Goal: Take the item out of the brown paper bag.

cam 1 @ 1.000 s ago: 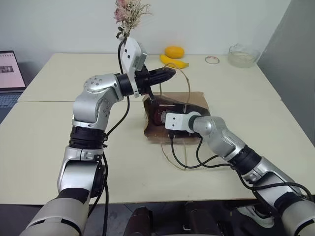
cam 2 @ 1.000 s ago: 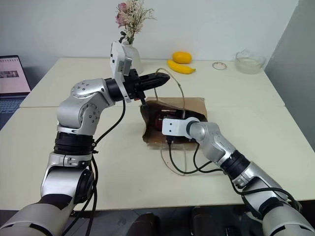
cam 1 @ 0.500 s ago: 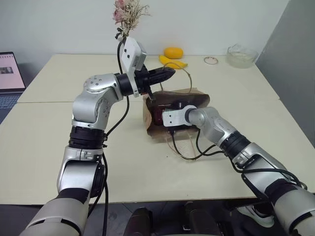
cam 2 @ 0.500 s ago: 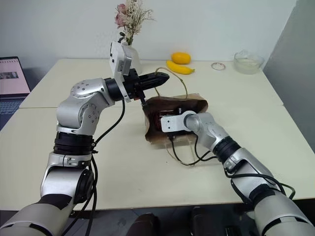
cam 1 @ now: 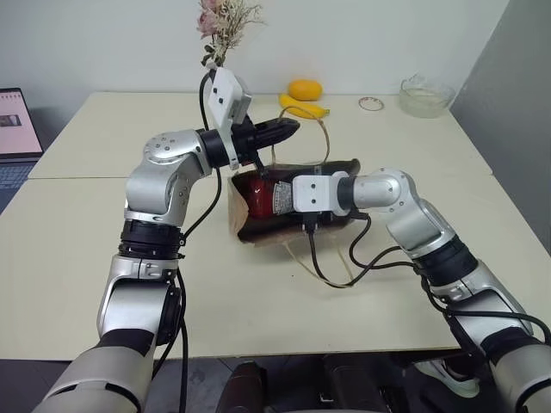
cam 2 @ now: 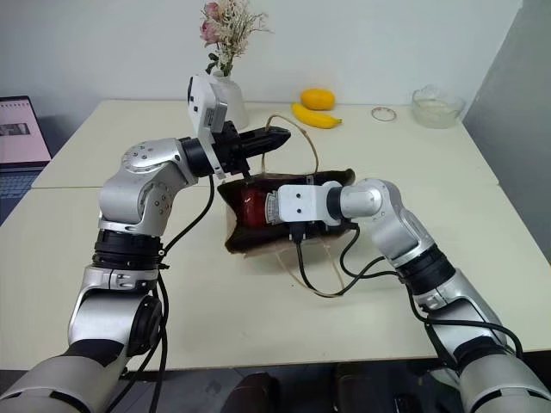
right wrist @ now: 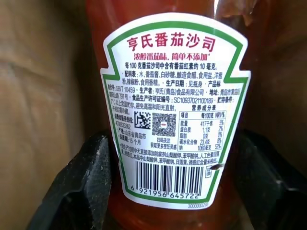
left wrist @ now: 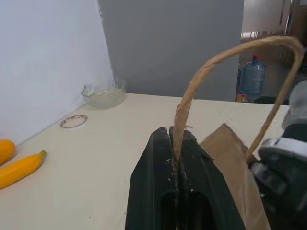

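Ketchup bottle gripped and bag lifted off the surface

We saw the right pincer (right wrist: pixel 163 191) clamped on the red ketchup bottle (cam 1: pixel 263 196), a finger against each side of its white label; a second before it reached open into the brown paper bag (cam 1: pixel 340 172), which then lay lower on the surface (cam 1: pixel 77 249). The bag now hung raised and tilted by its cord handle (left wrist: pixel 225 62), pinched in the left pincer (left wrist: pixel 175 143), whose fingers stayed shut together on it. We judged the bottle (still partly inside the bag mouth) ready to draw out toward the right arm's side, where the surface lay open; the bananas (cam 1: pixel 303 107), orange fruit (cam 1: pixel 305 89) and glass bowl (cam 1: pixel 424 95) stood well apart at the far edge.
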You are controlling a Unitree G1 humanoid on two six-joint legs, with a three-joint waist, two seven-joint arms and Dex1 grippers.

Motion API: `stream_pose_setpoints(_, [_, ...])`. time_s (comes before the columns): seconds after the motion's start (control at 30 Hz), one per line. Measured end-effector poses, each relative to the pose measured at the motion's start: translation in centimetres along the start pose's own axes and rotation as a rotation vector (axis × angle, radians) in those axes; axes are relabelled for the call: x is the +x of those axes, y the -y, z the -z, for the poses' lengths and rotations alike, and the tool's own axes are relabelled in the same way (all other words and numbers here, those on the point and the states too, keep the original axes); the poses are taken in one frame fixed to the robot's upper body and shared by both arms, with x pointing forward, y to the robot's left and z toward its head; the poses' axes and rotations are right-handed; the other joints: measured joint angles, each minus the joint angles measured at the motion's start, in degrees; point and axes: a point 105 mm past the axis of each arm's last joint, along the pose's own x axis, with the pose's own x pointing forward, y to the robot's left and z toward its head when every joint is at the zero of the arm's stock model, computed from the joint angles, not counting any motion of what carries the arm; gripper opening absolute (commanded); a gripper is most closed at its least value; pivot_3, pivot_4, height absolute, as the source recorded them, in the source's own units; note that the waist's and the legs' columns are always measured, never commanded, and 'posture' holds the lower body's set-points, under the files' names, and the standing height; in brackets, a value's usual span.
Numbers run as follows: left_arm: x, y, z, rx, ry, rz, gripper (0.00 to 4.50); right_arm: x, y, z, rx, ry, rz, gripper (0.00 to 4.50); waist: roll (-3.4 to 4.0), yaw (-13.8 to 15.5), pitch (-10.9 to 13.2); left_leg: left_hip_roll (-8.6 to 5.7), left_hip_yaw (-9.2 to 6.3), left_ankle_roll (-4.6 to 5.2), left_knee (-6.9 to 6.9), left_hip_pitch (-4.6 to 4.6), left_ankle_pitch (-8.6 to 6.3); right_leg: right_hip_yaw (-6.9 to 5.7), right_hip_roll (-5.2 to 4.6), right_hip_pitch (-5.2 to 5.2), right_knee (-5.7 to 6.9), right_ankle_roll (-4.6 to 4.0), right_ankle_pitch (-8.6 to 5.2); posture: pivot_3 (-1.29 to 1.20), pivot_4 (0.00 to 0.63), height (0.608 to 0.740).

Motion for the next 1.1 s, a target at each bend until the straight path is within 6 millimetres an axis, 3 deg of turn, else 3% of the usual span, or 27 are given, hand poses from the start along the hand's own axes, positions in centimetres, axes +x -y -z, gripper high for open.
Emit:
stream_pose_setpoints(0.4, [-0.1,-0.9,0.6,0.008,-0.025,-0.041,0.00,-2.5,-1.3,-2.6,0.114,0.149,-0.080,3.14,-0.01,0.09,0.01,0.01,-0.01,0.00,0.01,0.01,0.00,0.00,0.00,0.00,0.02,0.14,-0.08,0.00,0.150,0.740])
stream_pose_setpoints(0.63, [0.0,-1.0,0.6,0.010,-0.024,-0.049,0.00,-6.4,2.8,-6.1,0.312,0.415,0.077,3.14,-0.01,0.19,0.02,-0.01,-0.01,0.00,0.01,0.00,0.00,-0.01,-0.11,0.01,0.03,0.04,-0.02,0.00,0.150,0.740])
stream_pose_setpoints(0.77, [0.0,-1.0,0.6,0.010,-0.024,-0.049,0.00,-9.9,5.8,-5.9,0.414,0.484,0.239,3.14,-0.01,0.24,0.03,-0.02,-0.02,0.00,0.00,0.00,0.00,-0.02,-0.24,0.02,0.02,0.03,-0.02,0.00,0.150,0.740])
stream_pose_setpoints(0.83, [0.0,-1.0,0.6,0.009,-0.024,-0.049,0.00,-12.1,7.0,-4.7,0.427,0.446,0.332,3.14,0.01,0.48,0.03,-0.06,-0.01,0.00,0.00,-0.02,0.00,-0.03,-0.26,0.02,-0.03,0.04,-0.03,0.00,0.150,0.740])
stream_pose_setpoints(0.93, [0.0,-1.0,0.6,0.007,-0.027,-0.051,0.00,-15.3,8.2,-1.3,0.390,0.252,0.465,3.14,0.03,0.75,0.05,-0.12,0.05,0.02,-0.02,-0.04,-0.01,-0.01,-0.24,0.03,-0.11,0.16,-0.10,0.00,0.150,0.740])
stream_pose_setpoints(1.0, [0.0,-1.0,0.6,0.006,-0.028,-0.051,0.00,-16.3,7.9,1.8,0.344,0.065,0.506,3.14,0.02,0.74,0.05,-0.12,0.09,0.03,-0.04,-0.04,-0.01,0.02,-0.18,0.05,-0.16,0.19,-0.11,0.00,0.150,0.740])
stream_pose_setpoints(1.1, [0.0,-1.0,0.6,0.006,-0.028,-0.051,0.00,-16.0,5.5,8.1,0.308,-0.255,0.461,3.14,0.01,0.66,0.06,-0.11,0.33,0.03,-0.04,-0.03,-0.02,0.07,-0.15,0.04,-0.19,0.20,-0.12,0.00,0.150,0.740])
